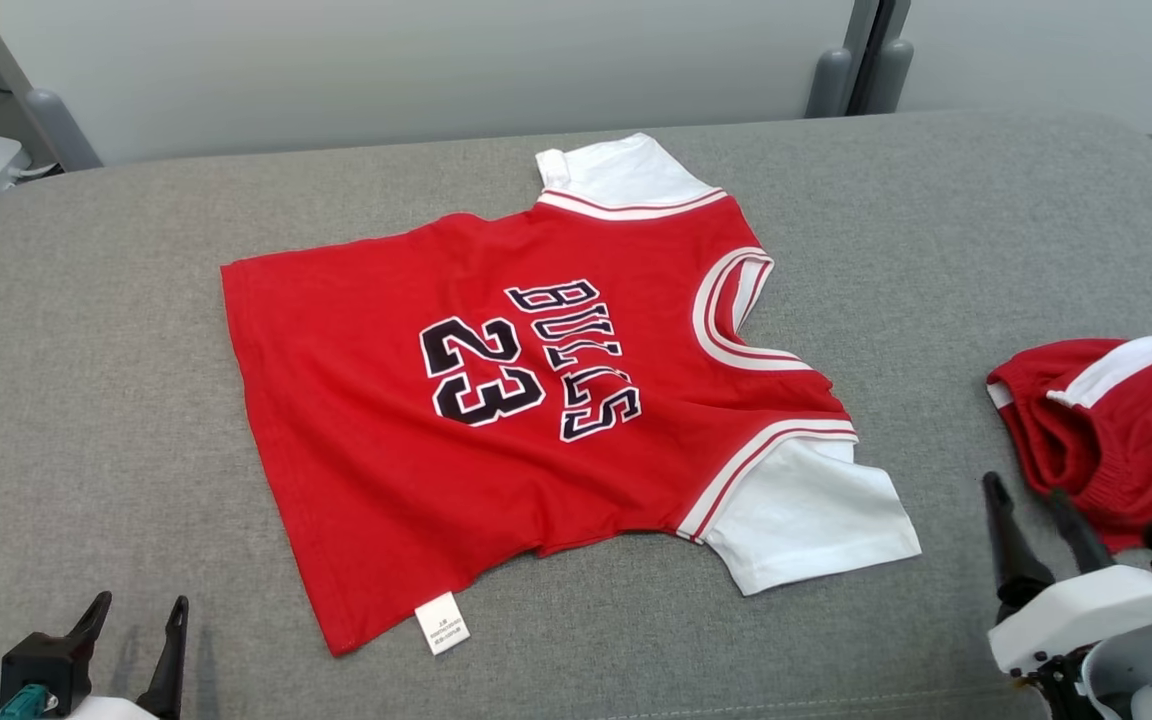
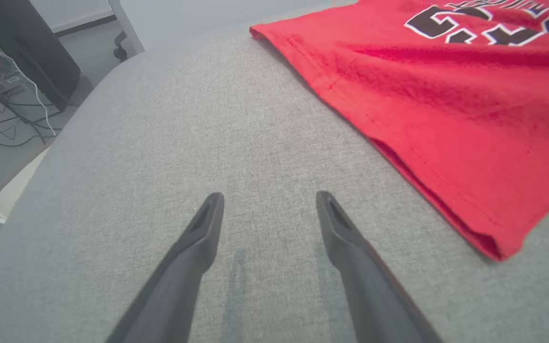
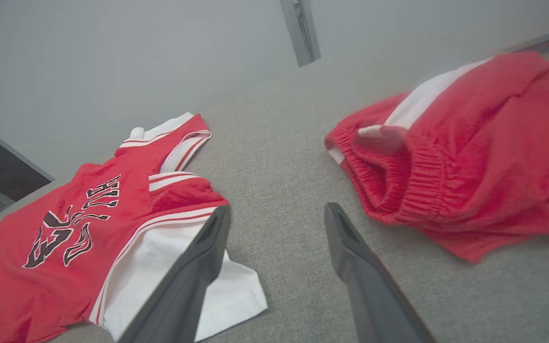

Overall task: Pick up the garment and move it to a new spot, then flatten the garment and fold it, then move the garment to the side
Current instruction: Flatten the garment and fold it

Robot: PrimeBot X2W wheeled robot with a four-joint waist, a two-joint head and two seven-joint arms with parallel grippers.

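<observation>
Here the grey cushion (image 1: 86, 400) carries the red jersey (image 1: 496, 420), spread flat and print up across its middle. Crumpled red shorts (image 1: 1126, 430) lie at the cushion's right edge. The left gripper (image 1: 140, 600) and right gripper (image 1: 1024, 488) hang over the cushion's near corners, fingers wide apart, holding nothing.

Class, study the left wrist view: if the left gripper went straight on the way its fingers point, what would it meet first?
Probably nothing but the bare grey cushion: the left gripper points along it, and the red jersey lies off to its right. Depth is unclear.
</observation>
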